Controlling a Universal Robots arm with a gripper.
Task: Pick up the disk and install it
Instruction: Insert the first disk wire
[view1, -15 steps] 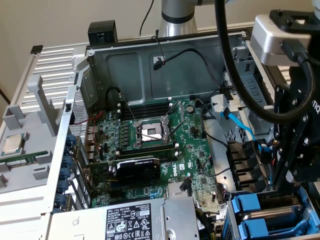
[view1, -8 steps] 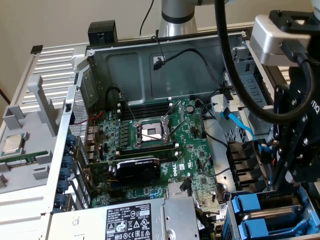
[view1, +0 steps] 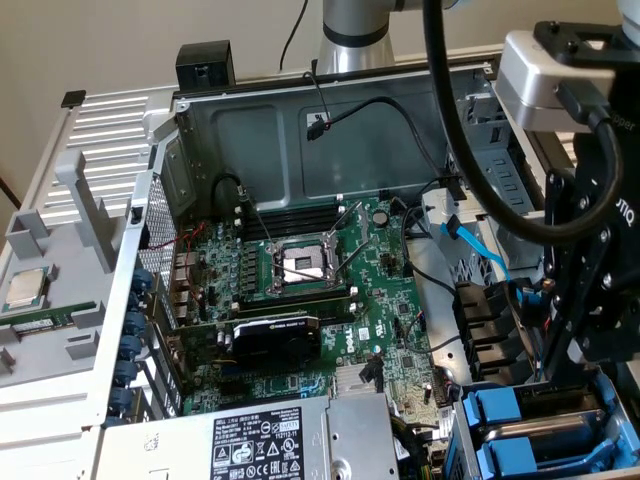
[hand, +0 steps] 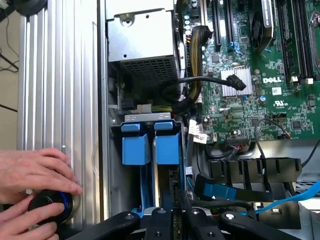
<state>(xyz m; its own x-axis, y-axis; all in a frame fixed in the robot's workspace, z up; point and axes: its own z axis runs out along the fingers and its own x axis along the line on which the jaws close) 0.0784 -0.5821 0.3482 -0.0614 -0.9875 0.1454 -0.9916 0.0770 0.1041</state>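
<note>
The disk (hand: 167, 145) sits in its blue plastic carrier in the drive bay, beside a second blue carrier (hand: 135, 145). In the exterior view, the disk (view1: 495, 408) is the farther of the two blue carriers at the lower right. My black gripper (view1: 572, 375) stands upright right over the bay, its tips hidden behind the bay frame. In the wrist view, the gripper (hand: 172, 200) has its jaws close together on the near end of the disk's carrier, with the blue rail running away from them.
A person's hand (hand: 35, 170) rests on a black knob (hand: 50, 207) on the ribbed silver case panel beside the bay. The grey power supply box (view1: 260, 445) faces the carriers. The motherboard (view1: 300, 290), a blue cable (view1: 480, 250) and black cables lie close by.
</note>
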